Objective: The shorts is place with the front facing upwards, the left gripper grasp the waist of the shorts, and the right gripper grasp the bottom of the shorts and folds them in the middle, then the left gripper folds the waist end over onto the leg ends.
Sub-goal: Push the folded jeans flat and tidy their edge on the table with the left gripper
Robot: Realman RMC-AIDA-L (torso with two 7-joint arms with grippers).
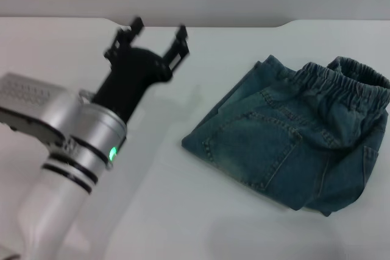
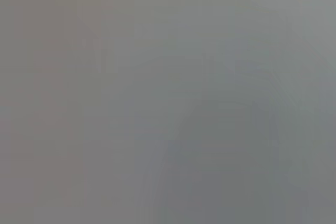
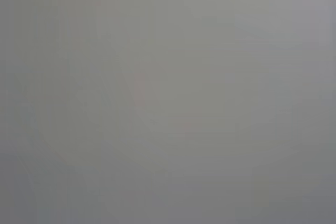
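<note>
The blue-green denim shorts [image 1: 292,135] lie folded in a compact bundle on the right half of the white table [image 1: 183,211] in the head view. Their gathered elastic waist end [image 1: 341,86] sits on top at the far right of the bundle, over the folded layers; the leg ends are not distinguishable. My left gripper [image 1: 155,41] is raised over the table to the left of the shorts, well apart from them, open and holding nothing. The right gripper is out of view. Both wrist views show only a plain grey field.
The table's far edge [image 1: 244,25] runs across the top of the head view, with a grey wall behind it. Bare white tabletop lies between the left arm and the shorts and in front of the bundle.
</note>
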